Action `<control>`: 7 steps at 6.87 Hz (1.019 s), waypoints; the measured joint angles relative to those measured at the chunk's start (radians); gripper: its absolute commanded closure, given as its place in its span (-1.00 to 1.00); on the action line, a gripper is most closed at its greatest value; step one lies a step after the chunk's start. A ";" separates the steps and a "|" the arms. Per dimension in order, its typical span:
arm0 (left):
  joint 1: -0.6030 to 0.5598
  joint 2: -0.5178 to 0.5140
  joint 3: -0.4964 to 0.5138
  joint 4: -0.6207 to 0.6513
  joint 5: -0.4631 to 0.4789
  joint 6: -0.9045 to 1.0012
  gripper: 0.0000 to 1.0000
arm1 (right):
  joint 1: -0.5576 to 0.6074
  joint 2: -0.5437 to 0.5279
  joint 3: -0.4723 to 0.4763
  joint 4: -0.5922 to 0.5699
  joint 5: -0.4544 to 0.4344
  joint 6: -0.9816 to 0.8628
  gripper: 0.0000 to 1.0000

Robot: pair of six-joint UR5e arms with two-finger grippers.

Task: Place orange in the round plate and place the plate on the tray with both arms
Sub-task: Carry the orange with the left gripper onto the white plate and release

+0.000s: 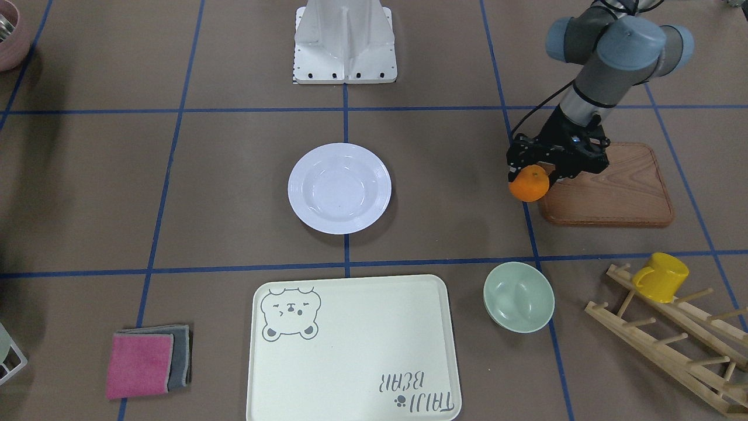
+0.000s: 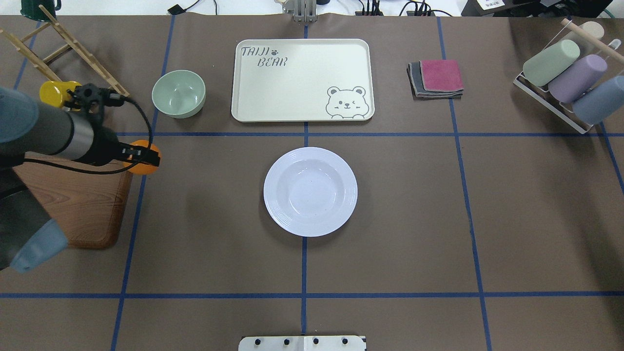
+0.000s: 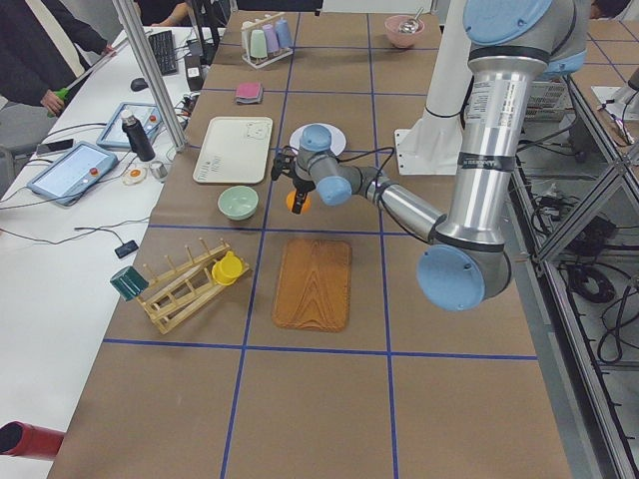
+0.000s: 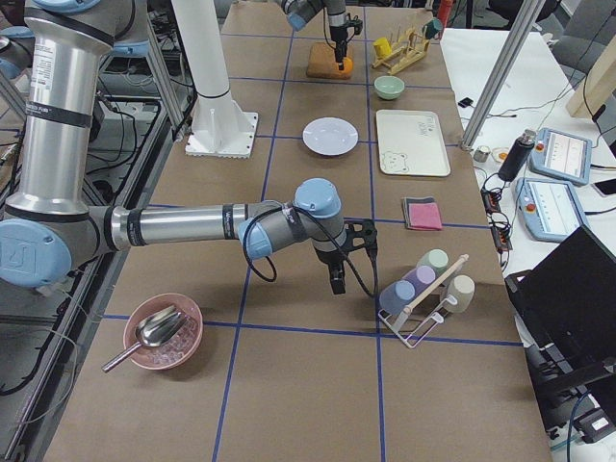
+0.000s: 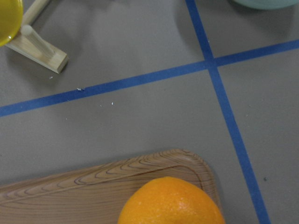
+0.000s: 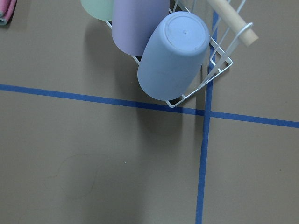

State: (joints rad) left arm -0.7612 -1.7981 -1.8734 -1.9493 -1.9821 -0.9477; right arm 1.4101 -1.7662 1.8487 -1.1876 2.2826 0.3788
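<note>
The left fingers pinch the orange between them, the wooden board edge beneath and the round plate well apart; the smooth fruit could slip mid-carry and roll across the counter.

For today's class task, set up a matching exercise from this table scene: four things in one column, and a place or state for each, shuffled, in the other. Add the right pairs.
Column 1
1. orange
2. round plate
3. tray
4. yellow mug

Column 2
A. hung on the wooden rack
B. gripped in the left tool
C. white, empty, mid-table
D. cream, with a bear drawing

Pairs: 1-B, 2-C, 3-D, 4-A
</note>
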 measured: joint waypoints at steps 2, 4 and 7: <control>0.123 -0.252 0.018 0.246 0.081 -0.137 1.00 | -0.059 0.006 0.001 0.113 0.005 0.219 -1.00; 0.243 -0.462 0.150 0.335 0.191 -0.277 1.00 | -0.109 0.018 0.003 0.183 0.003 0.344 -1.00; 0.336 -0.623 0.383 0.271 0.281 -0.360 -0.98 | -0.172 0.067 0.008 0.217 -0.001 0.473 -1.00</control>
State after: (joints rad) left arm -0.4247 -2.4211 -1.4901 -1.6787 -1.7007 -1.3079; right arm 1.2379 -1.6987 1.8570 -0.9709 2.2812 0.8515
